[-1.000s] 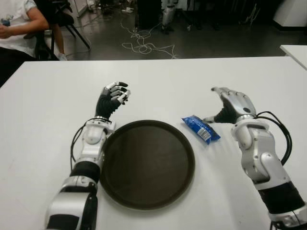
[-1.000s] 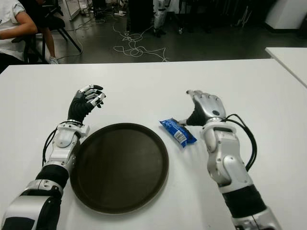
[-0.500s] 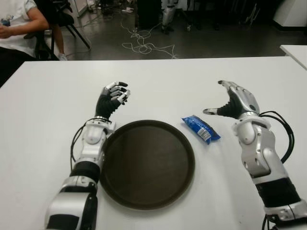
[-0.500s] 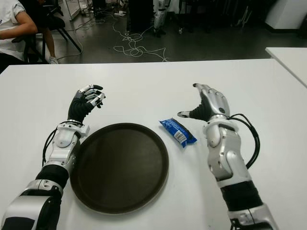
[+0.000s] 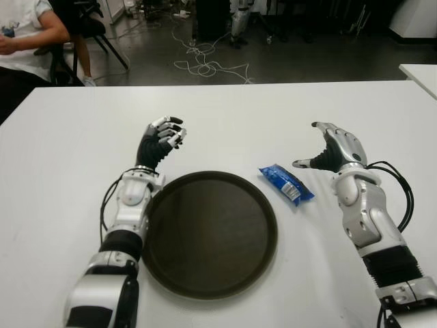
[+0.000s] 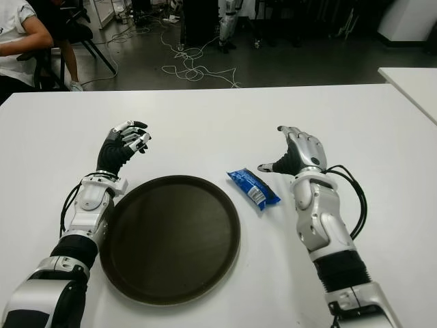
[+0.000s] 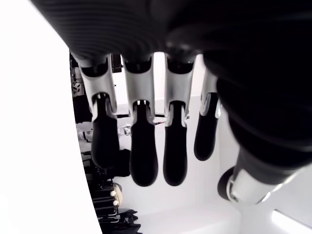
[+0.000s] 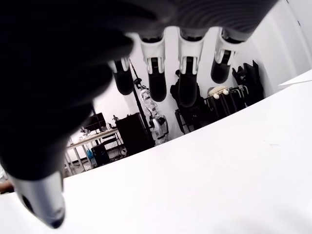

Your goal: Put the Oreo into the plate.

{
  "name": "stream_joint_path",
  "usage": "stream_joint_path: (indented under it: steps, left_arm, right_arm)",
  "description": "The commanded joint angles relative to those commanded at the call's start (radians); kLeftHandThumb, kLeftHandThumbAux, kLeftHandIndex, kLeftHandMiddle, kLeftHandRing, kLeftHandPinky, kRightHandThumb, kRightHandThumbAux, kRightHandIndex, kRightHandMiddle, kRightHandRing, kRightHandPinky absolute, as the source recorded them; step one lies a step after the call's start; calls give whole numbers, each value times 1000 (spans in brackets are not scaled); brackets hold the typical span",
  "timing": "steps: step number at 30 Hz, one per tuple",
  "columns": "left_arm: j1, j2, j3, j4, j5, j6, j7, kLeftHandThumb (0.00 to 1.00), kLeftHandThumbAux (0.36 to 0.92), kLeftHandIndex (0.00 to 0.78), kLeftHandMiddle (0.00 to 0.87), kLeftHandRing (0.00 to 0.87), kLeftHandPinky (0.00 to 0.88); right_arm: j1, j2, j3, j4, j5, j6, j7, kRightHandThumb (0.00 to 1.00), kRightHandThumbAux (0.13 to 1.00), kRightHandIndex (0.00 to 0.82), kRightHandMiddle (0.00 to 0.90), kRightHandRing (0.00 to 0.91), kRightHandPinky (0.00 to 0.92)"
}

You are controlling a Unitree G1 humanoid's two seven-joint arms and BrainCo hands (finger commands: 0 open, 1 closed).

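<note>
Open right hand point(image 5: 332, 152) beside Oreo point(image 5: 286, 184)

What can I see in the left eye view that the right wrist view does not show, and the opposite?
Only the left eye view shows the blue Oreo pack lying on the white table beside the dark plate, with the left hand open by the plate's far left rim. Only the right wrist view shows the right hand's fingertips from close by, spread and holding nothing. Both show the right hand open and apart from the pack, above the bare table.
</note>
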Motion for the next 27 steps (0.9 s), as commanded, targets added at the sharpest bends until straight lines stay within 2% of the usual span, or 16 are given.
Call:
stream_joint_path:
  steps: [12,20,27]
  left_arm:
    - [3,-2,-4,-11,4,3,3,825,682,379,505,552,575]
    - [9,1,-14,-22,19,4,11,823,683,377,508,561,568]
    - [11,-2,-12,-30,16,15,13,824,683,376,507,556,575]
  right_arm:
    - [-8,-11,27,37,1,-21,-15,0,755,145,161,147,88]
    - [-5,1,44,44,12,-25,-13,0,716,140,158,143,80]
    - [-6,-5,71,67,7,-43,-34,0,714,146,157,143,101]
